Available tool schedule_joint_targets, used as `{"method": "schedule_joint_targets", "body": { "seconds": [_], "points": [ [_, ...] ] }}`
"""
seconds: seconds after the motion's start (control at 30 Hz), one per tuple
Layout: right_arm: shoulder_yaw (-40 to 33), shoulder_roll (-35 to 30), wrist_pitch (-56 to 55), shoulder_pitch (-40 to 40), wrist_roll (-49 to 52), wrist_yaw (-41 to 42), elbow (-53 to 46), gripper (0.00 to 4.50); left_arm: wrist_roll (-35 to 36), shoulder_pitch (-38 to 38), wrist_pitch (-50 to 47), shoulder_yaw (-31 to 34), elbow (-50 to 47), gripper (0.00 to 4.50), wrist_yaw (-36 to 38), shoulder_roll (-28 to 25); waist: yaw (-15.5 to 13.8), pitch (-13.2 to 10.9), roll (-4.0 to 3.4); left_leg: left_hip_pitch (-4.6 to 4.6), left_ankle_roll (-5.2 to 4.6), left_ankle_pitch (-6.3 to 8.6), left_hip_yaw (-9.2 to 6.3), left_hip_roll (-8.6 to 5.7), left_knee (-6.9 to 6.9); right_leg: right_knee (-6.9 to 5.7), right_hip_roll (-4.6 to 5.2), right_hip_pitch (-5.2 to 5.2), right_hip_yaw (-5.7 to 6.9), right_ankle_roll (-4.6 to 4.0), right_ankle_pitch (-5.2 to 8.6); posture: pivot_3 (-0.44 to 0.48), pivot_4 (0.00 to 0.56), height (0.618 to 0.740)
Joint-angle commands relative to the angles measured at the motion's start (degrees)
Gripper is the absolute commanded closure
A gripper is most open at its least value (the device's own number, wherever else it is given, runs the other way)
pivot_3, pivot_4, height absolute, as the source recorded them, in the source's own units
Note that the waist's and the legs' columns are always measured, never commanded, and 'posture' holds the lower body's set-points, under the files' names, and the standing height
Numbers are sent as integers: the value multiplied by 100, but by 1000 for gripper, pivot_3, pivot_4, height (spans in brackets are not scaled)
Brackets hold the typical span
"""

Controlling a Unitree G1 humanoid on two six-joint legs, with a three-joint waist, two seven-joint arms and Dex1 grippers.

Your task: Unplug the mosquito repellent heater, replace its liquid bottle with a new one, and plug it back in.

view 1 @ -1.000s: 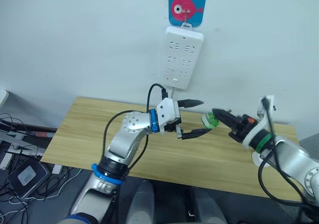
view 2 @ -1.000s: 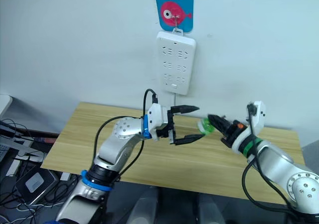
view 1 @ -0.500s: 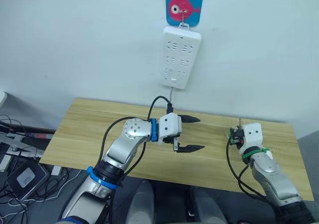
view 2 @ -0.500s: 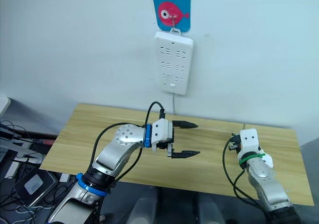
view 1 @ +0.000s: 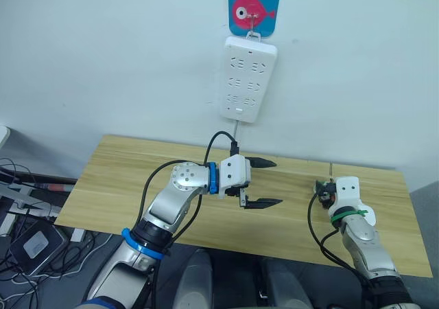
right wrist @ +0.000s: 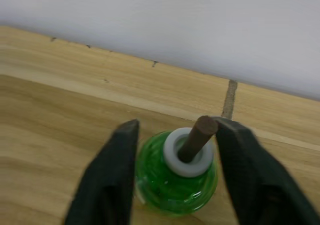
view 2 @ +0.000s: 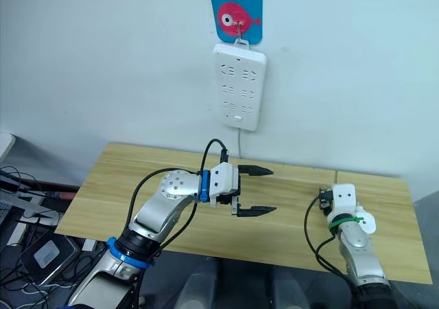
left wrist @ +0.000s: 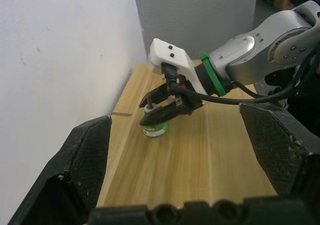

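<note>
Right claw (left wrist: 160, 112): low over the wooden surface (view 1: 137, 178) at about 4 o'clock in the head views, close to the wall; its two black fingers (right wrist: 107, 180) stand on either side of the green bottle, parting from its sides as far as the wrist view lets one judge.
Liquid bottle (right wrist: 175, 177): small, round, clear green, with a white collar and a brown wick (right wrist: 196, 135) sticking up; it stands upright on the surface, just in front of the wall.
Left claw (view 1: 260, 182): raised over the middle of the surface, fingers spread wide and pointing toward 3 o'clock, holding nothing; the bottle and the right claw lie well apart from it in that direction.
Power strip (view 1: 247, 79): long, white, hung upright on the wall at 12 o'clock, its sockets bare.
Hook plate (view 1: 254, 7): blue square with a pink fish, directly above the strip, which hangs from it.
Heater: I cannot make out the white plug-in unit with any certainty.
</note>
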State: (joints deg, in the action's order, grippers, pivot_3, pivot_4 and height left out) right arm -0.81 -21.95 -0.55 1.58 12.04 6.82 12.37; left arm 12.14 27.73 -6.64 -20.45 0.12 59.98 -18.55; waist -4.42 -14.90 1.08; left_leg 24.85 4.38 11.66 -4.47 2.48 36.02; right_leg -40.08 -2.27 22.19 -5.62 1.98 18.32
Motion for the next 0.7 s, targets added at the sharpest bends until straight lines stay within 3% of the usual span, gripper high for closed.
{"method": "schedule_joint_targets", "body": {
  "seconds": [0.03, 0.1, 0.27, 0.37, 0.47, 0.57, 0.7],
  "points": [
    [-293, -229, -35, -279, 0, 339, -893, 770, -10, -238, 160, 213, -199, 0, -235, -35, 3, 0, -1, 0, 0, 0, -1, 1, -1, 0, 0, 0, 0, 0, 0, 250, 249, 740],
    [-400, -417, 153, -398, 66, 519, -1536, 92, -65, -524, 412, 394, -259, 0, -478, -61, 10, 0, -3, 0, 0, 0, -1, 1, -2, 0, 1, 1, 0, 0, 0, 251, 251, 740],
    [-418, -786, 1112, -279, 401, 997, -2908, 40, -9, -1548, 780, 804, -678, 0, -985, -90, 10, -2, -11, -3, 0, 0, -7, 9, -1, -2, 4, -1, 3, 0, 0, 254, 259, 740],
    [83, -1130, 2156, 128, 1219, 1970, -3738, 40, -507, -2981, 495, 1552, -1293, 0, -2653, 237, 51, -8, -17, -5, 0, 0, -6, 16, -1, 0, 13, -3, -4, 0, 0, 276, 268, 740],
    [343, -1301, 2679, 508, 1556, 2467, -4035, 40, -700, -3950, 430, 1879, -1632, 0, -3377, 465, -21, -45, -6, -3, -1, 1, -23, 15, -3, 5, 23, -8, 0, 0, 1, 319, 291, 740],
    [452, -1409, 3206, 805, 1922, 2810, -4170, 40, -1057, -4273, 689, 2137, -1497, 0, -4046, 618, -204, -110, -13, 0, -1, 0, -29, 12, -2, 9, 24, -11, 1, 15, 13, 353, 315, 740],
    [615, -1596, 3495, 1013, 2082, 3338, -4233, 40, -1232, -4128, 1138, 2407, -694, 0, -4581, 739, -441, -201, -15, 4, 7, -19, -10, 10, 2, 16, 32, -16, 3, 27, 18, 385, 336, 740]
  ]
}}
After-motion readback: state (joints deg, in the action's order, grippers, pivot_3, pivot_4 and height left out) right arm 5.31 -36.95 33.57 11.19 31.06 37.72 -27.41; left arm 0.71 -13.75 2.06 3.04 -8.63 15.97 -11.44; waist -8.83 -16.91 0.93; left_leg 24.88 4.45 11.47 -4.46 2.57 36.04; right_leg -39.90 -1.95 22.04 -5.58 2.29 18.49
